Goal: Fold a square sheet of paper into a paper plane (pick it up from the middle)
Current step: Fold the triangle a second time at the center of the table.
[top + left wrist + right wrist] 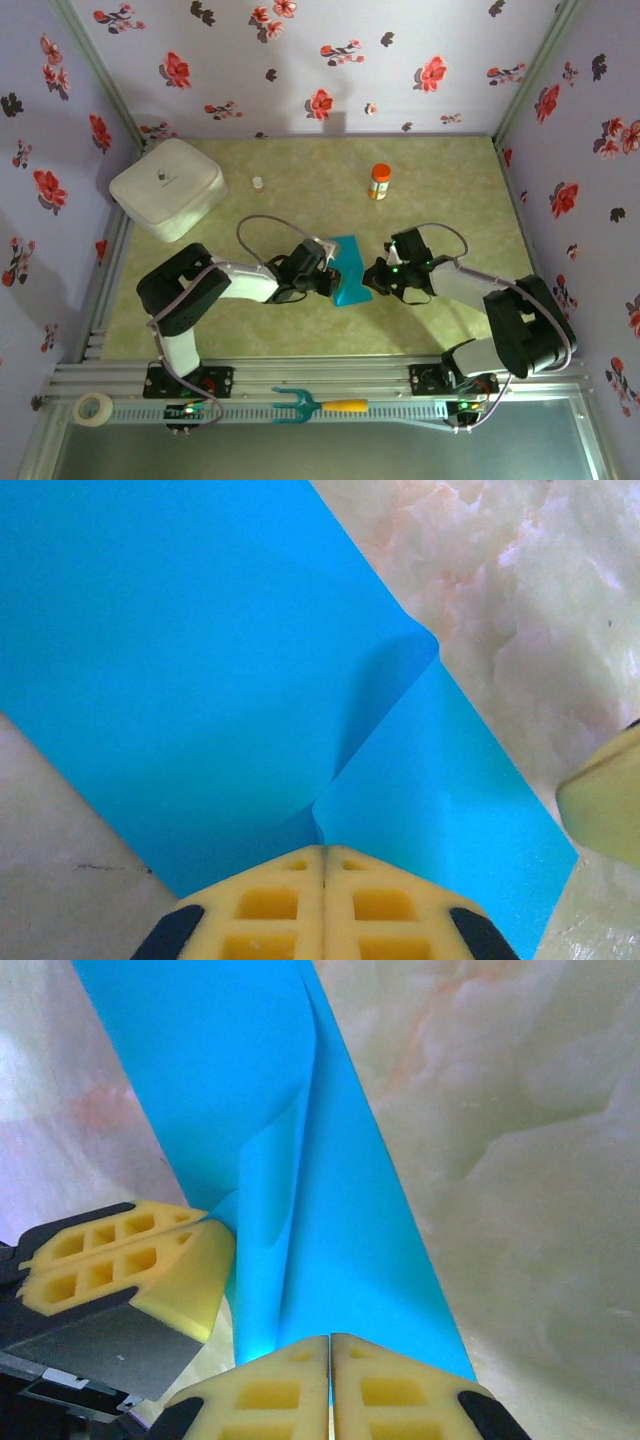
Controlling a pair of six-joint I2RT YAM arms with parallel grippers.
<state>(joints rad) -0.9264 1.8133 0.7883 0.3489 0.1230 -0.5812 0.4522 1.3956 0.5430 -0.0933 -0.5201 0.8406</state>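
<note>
An early fold in the square sheet of paper [349, 268] is pinched by clenched left fingers [270, 905], likely awaiting flattening.

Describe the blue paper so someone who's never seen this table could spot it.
On the green marbled table, look to the middle, where the left gripper and right gripper meet. The square sheet of paper lies between them: thin, teal-blue, partly folded, unlike the teal pronged tool on the near rail.
</note>
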